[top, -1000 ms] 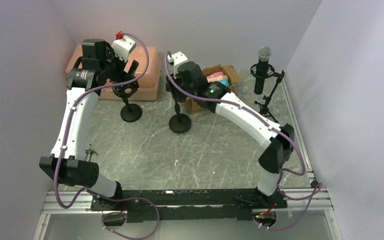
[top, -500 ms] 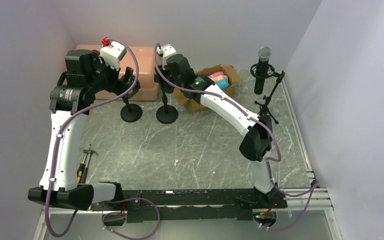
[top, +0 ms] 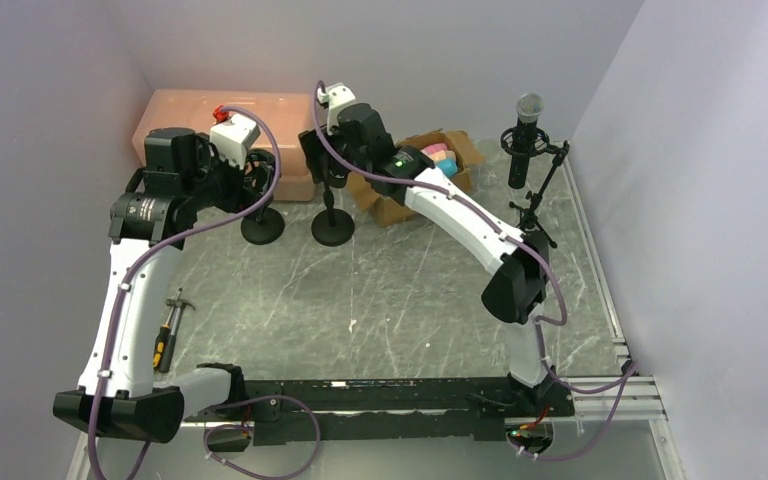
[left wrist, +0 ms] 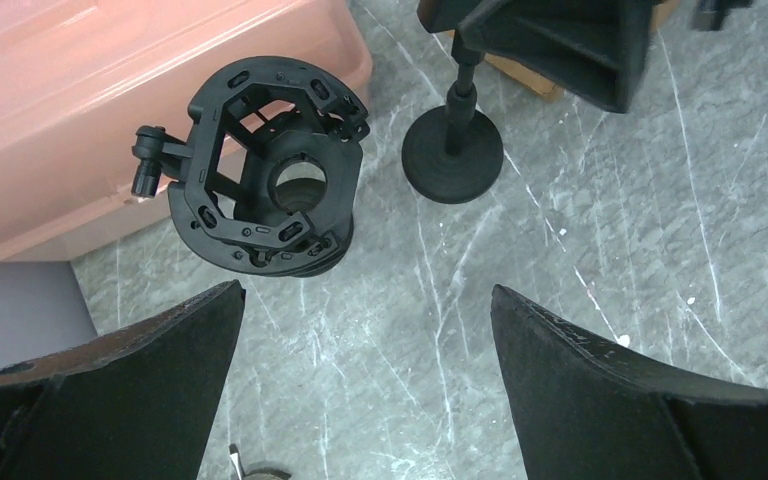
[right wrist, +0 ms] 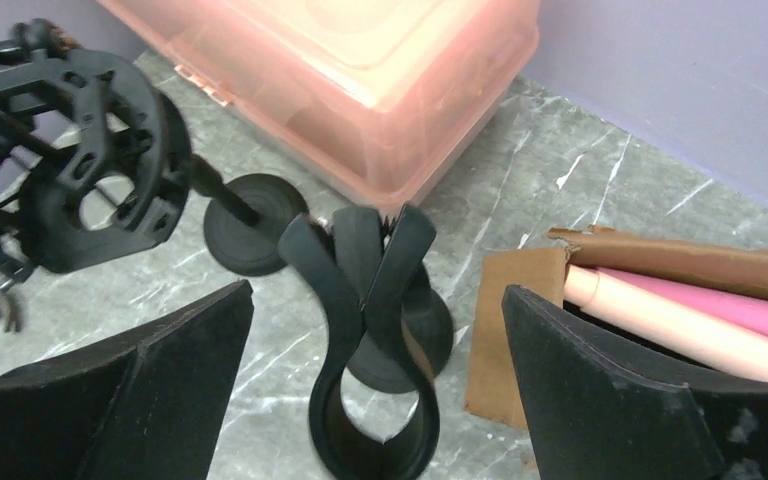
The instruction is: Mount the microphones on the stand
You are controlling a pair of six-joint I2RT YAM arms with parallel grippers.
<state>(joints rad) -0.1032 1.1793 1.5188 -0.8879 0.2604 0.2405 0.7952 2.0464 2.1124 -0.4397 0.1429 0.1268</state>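
My right tool [right wrist: 375,290] has just sprung wide open, leaving the clip stand [right wrist: 360,265] free at the desk's [top: 390,300] far edge beside the shock-mount stand [left wrist: 260,180], my left tool [left wrist: 365,288] gapes empty, and the microphones [right wrist: 680,315] lie in the box [right wrist: 520,330] nearby, so fetching 1 seems next.

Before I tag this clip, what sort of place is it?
Probably a robot test cell: plain walls box in a marble-look tabletop, two arms bolt to an aluminium rail, and microphone stands sit by a pink plastic bin.
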